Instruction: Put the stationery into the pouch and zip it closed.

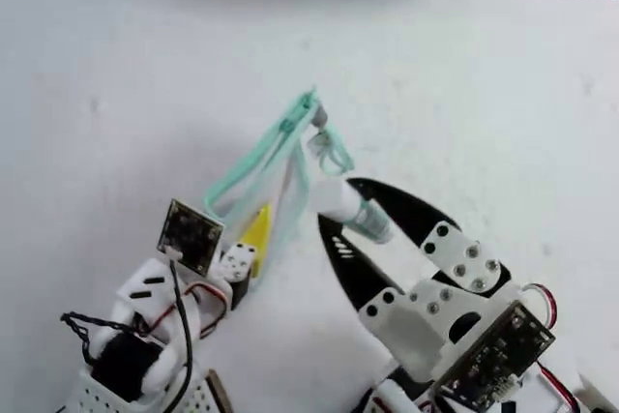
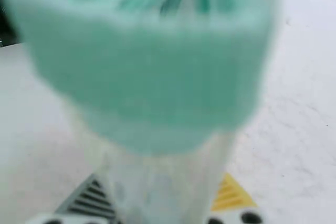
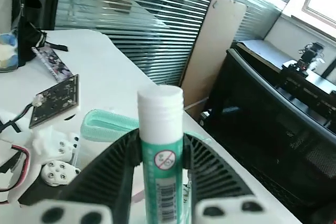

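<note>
We're in an office here: slatted blinds (image 3: pixel 131 3) across the glass, a black chair (image 3: pixel 273 129), a desk (image 3: pixel 260 50) behind it, our white table (image 1: pixel 464 74) up front.

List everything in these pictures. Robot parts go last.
pouch: one, clear with mint-green edging, on the table's near middle, its near end in the left gripper.
pull loop: one, mint-green, at the pouch's far end.
glue stick: one, green body with a white cap, between the right gripper's fingers, beside the pouch.
table: one, white, under everything.
left gripper: one, with a yellow finger showing, shut on the pouch.
right gripper: one, black, shut on the glue stick.
</note>
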